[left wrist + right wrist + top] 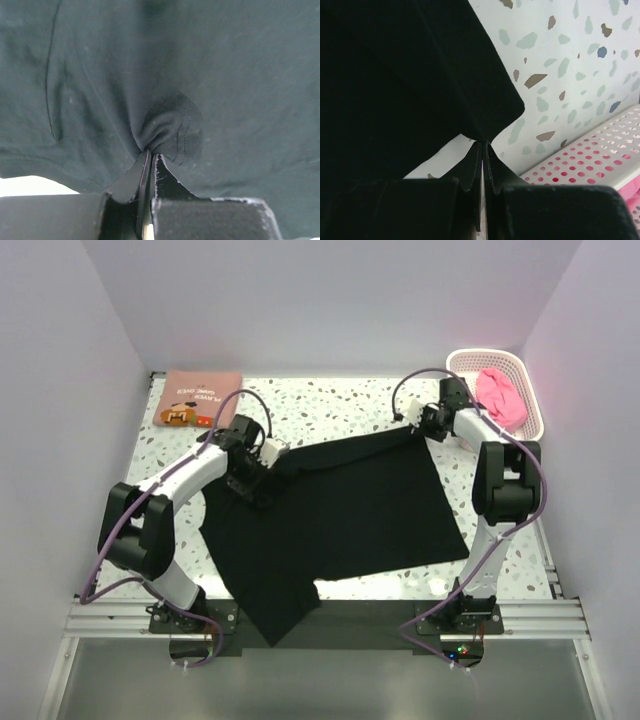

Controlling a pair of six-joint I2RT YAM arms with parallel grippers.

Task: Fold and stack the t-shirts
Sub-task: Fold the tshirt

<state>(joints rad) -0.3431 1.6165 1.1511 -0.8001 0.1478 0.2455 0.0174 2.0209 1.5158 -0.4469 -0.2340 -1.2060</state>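
Observation:
The black t-shirt (pixel 340 515) lies spread over the middle of the table, one part hanging over the near edge. My left gripper (pixel 262 462) is shut on a bunched fold of it (pixel 165 127) at its far left. My right gripper (pixel 418 424) is shut on its far right corner (pixel 490 120), held just above the table. The salmon-pink printed t-shirt (pixel 200 398) lies folded at the far left corner. The bright pink t-shirt (pixel 502 396) is crumpled in the basket.
A white-and-pink lattice basket (pixel 462 362) stands at the far right corner, close beside my right gripper; its wall (pixel 590 160) shows in the right wrist view. Walls enclose the speckled table (pixel 330 405) on three sides.

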